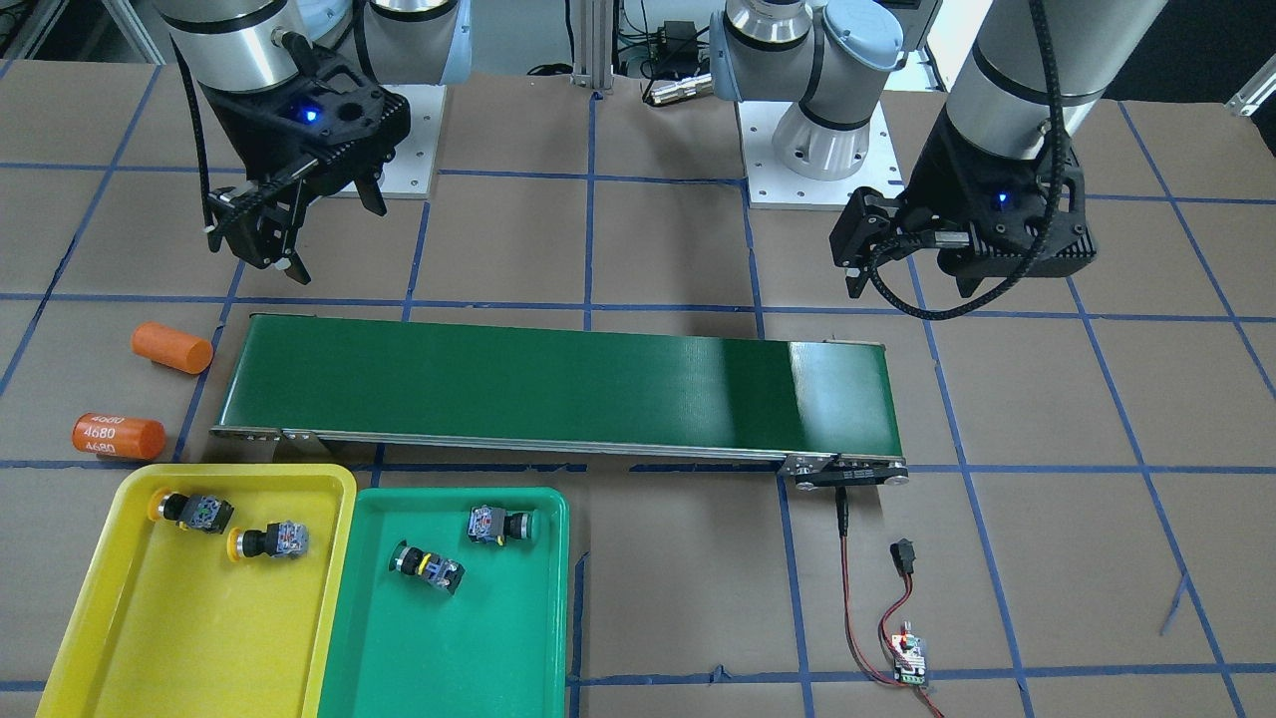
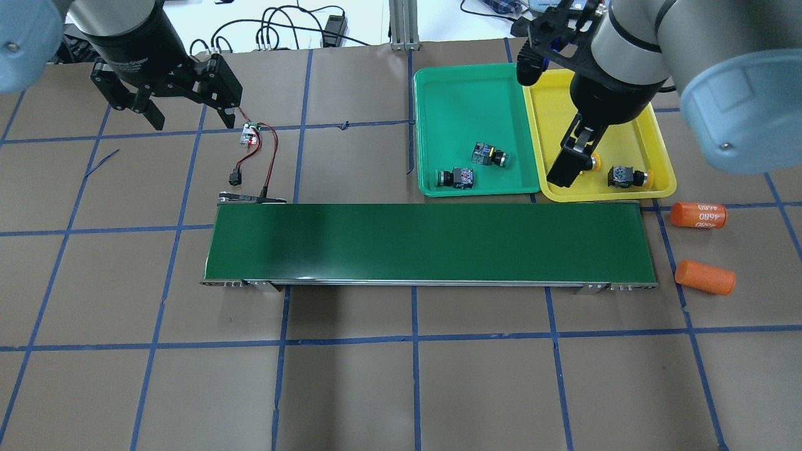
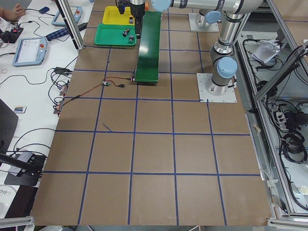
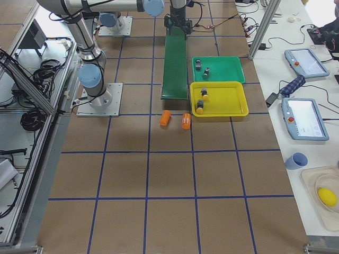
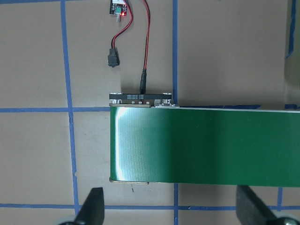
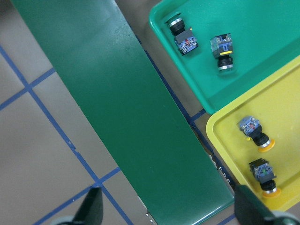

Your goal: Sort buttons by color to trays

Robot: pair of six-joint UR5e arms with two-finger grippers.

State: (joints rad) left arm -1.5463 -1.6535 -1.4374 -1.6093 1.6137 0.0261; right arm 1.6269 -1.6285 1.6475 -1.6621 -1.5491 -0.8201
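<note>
1. At the far right of the table (image 2: 376, 388), beyond the belt (image 2: 426, 241), you have the green tray (image 2: 463, 94) and the yellow tray (image 2: 633, 125) side by side. The green one is on the left, and their long rims sit just beside each other.
2. In the green tray, you'll find one green button (image 2: 456, 178) on its side close to the near rim. A second green button (image 2: 489, 155) lies a little farther back and to the right, apart from the first.
3. In the yellow tray, one yellow button (image 2: 626, 176) lies on its side by the near rim. The other yellow button (image 2: 594, 163) is to its left, and from overhead a pincer finger hides part of it.
4. Your right pincer (image 1: 336, 239) is open, fingers spread wide with nothing between them. It hangs high over the belt's right end, and its wrist camera looks down on that end and both trays.
5. Your left pincer (image 2: 188, 118) is likewise open and empty, above the belt's left end. Its wrist camera shows that end between the spread fingertips.
6. Right of the belt, two orange cylinders rest on the table, apart from each other. The far cylinder (image 2: 698, 215) is marked 4680; the near cylinder (image 2: 704, 277) shows no marking.
7. Beyond the belt's left end lies a small board (image 2: 250, 133) with red and black wires (image 5: 149, 42). One lead plugs into the belt's end, and another ends in a loose black plug (image 2: 235, 180).
</note>
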